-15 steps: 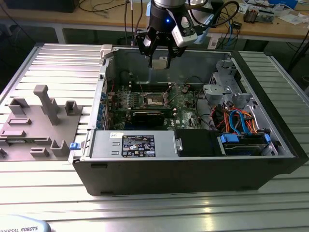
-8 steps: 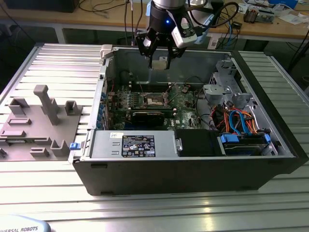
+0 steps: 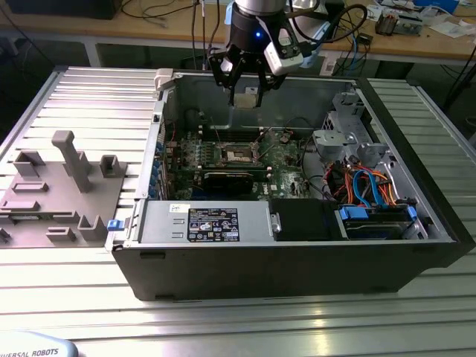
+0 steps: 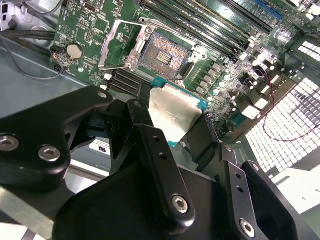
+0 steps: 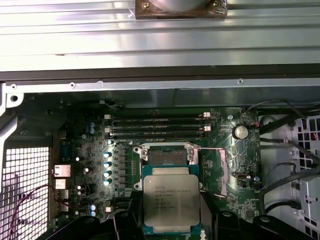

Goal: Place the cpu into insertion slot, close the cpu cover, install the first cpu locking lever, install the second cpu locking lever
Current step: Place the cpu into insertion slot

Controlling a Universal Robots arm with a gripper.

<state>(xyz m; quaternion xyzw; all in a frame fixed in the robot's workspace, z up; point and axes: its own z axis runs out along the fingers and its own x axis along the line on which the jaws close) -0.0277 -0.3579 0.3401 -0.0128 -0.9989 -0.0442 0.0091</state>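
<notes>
Silver-grey metal top of the cpu (image 4: 175,112) sits clamped between the black fingers (image 4: 150,145) of the gripper (image 4: 172,125); jaws closed on two opposite edges of the chip, its green rim showing past the pads. In the first wrist view the cpu (image 5: 171,202) faces the camera flat, printed side up, with the gripper (image 5: 171,222) holding it on either side. In the exterior view the gripper (image 3: 245,91) hangs high over the open computer case (image 3: 297,260), near the case's far wall, the cpu (image 3: 248,97) a small pale square at its tips. Insertion slot (image 3: 242,154) lies on the green motherboard (image 3: 286,160) below the gripper, well apart from the chip. In the second wrist view the insertion slot (image 4: 162,52) is just beyond the fingertips, uncovered, its field of contacts bare. The cpu cover (image 4: 111,47) stands swung open beside the slot, tilted up, green board visible through its square opening. Coin battery (image 4: 75,50) on the far side of the cover from the slot. Insertion slot (image 5: 167,156) in the first wrist view lies just past the chip's leading edge, with the long memory slots (image 5: 157,125) further out beyond it. Power supply (image 3: 204,223) and drive bay with blue and orange cables (image 3: 368,186) lie well below the gripper. Grey fixture tray (image 3: 59,186) rests on the ribbed aluminium table (image 3: 223,320), well apart from the gripper, outside the case.
</notes>
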